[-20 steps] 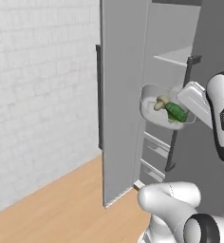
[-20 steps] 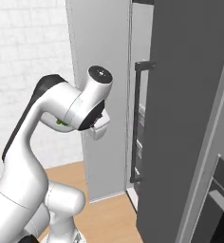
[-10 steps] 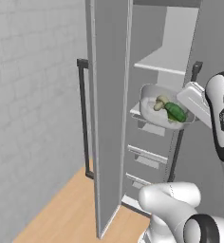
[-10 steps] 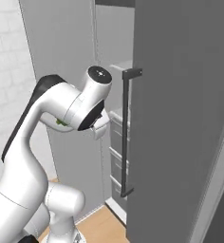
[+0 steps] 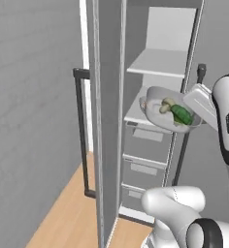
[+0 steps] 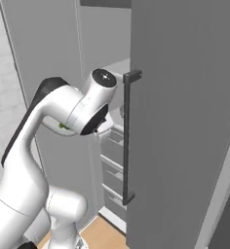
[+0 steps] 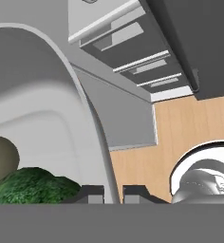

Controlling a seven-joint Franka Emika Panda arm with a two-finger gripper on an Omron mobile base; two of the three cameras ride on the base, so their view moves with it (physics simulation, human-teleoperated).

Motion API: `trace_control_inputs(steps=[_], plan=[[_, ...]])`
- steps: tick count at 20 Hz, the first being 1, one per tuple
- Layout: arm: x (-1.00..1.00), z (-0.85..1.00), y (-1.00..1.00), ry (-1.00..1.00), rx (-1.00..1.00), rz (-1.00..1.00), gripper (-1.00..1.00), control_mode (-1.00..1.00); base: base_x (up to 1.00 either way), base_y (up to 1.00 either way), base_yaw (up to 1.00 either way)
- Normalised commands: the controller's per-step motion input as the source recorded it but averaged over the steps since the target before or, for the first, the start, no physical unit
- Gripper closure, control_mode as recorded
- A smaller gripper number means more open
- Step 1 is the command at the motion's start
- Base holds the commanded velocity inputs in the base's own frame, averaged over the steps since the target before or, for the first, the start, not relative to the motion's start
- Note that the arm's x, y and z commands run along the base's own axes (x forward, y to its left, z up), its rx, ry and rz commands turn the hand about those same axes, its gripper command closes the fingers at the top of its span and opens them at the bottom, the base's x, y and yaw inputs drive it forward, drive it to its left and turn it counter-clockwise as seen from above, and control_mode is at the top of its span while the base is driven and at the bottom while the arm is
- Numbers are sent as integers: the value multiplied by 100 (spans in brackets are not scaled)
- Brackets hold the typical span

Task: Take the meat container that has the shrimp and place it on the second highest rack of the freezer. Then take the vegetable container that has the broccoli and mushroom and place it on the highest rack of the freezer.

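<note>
- A grey wall (image 5: 34,97) stands to the left of a wooden floor (image 5: 63,218), and the tall grey freezer (image 5: 160,63) fills the middle of the left base view with its door (image 5: 104,121) swung open.
- The freezer door carries a long dark bar handle (image 5: 80,131), seen edge-on in the left base view.
- Inside, two pale shelf slabs show: the highest rack (image 5: 160,63) above and the second highest rack (image 5: 136,109) below it, with grey drawers (image 5: 145,155) underneath.
- The bowl (image 5: 160,118) is pale and translucent, with a thin rounded rim; it is held in the air in front of the freezer's opening, about level with the second highest rack.
- In it lie the broccoli (image 5: 182,115), a dark green bumpy lump, and the mushroom (image 5: 166,105), pale beige, touching each other.
- The gripper (image 7: 113,192) pinches the bowl's rim: in the hand view the wall of the bowl runs down between the two dark fingertips (image 7: 90,193).
- The hand view shows that grip up close, plus the broccoli's rough green surface and the drawers from above; the left base view shows the whole bowl and both shelves.
- The right base view shows the white arm (image 6: 63,112) bent in front of the freezer beside another grey door (image 6: 185,121) with its own dark handle (image 6: 126,136); the bowl itself is partly hidden there behind the arm.
</note>
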Motion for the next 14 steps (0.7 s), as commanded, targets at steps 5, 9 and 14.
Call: trace_control_inputs(steps=[5, 9, 14], plan=[[0, 0, 0, 0, 0, 0, 100, 100, 38, 44, -29], [0, 0, 0, 0, 0, 0, 100, 100, 33, 34, -26], [0, 0, 0, 0, 0, 0, 100, 100, 31, 2, -19]])
